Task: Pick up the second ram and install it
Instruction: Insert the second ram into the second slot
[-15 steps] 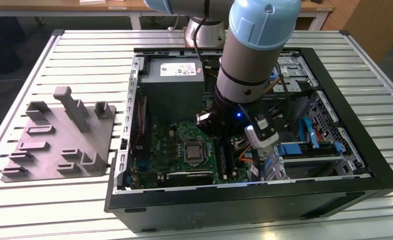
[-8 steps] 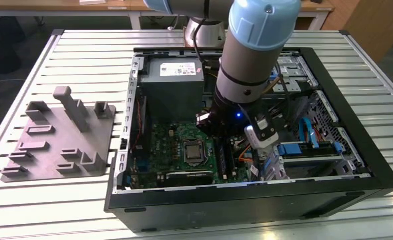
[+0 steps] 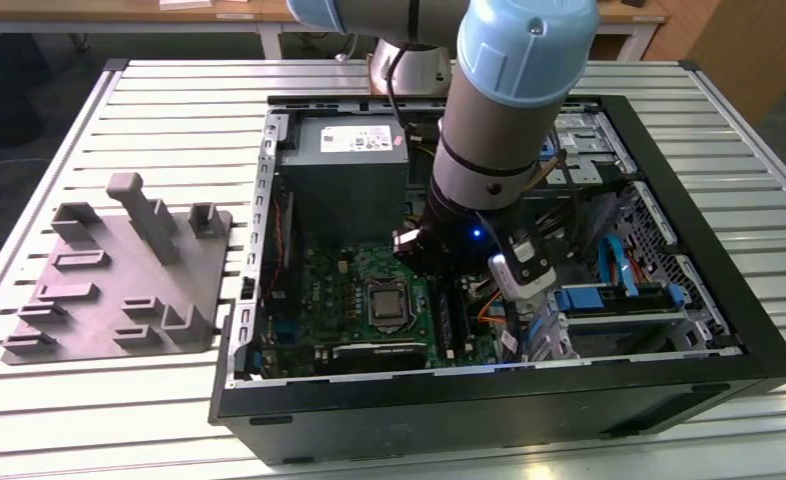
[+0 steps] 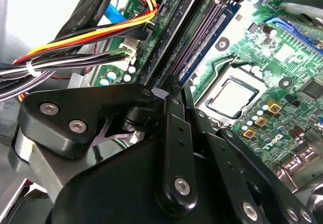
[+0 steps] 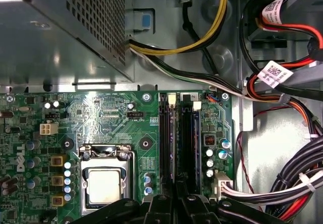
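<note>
A: Exterior view first?

B: The grey-and-blue robot arm (image 3: 500, 120) reaches into the open black computer case (image 3: 753, 350). The grey plastic fixture (image 3: 113, 290) on the slatted worktop (image 3: 166, 90) carries no stick.

A: Second wrist view?

B: The black end effector (image 4: 174, 90) has its fingers drawn together over the long memory slots (image 4: 202, 37).

A: First wrist view?

B: The second ram (image 5: 174, 143), a thin dark board seen edge-on, seems clamped there, lying along the slots. I judge it's the seating step, which calls for square alignment and even downward pressure.

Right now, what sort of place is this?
Probably a lab or workshop bench for computer assembly: an open computer case on a slatted metal table, a grey fixture beside it, wooden desks behind.
</note>
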### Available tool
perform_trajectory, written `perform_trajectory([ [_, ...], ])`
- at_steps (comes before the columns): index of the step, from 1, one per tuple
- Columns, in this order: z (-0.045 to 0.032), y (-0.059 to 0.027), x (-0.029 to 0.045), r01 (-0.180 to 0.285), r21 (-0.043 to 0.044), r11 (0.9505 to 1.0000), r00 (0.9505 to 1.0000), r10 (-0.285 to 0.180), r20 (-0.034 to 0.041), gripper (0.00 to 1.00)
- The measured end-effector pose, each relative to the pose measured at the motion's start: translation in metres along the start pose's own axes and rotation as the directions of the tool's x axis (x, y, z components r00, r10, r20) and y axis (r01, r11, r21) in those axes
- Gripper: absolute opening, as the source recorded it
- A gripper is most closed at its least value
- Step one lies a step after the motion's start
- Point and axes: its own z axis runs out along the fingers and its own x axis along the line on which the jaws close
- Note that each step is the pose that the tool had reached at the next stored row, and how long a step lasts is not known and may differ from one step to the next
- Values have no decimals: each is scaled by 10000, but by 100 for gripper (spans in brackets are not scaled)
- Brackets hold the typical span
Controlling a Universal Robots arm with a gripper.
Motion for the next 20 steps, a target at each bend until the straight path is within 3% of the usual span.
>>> perform_trajectory([
  [20,4,40,1,12,-6,10000,10000,-12,-1,14],
])
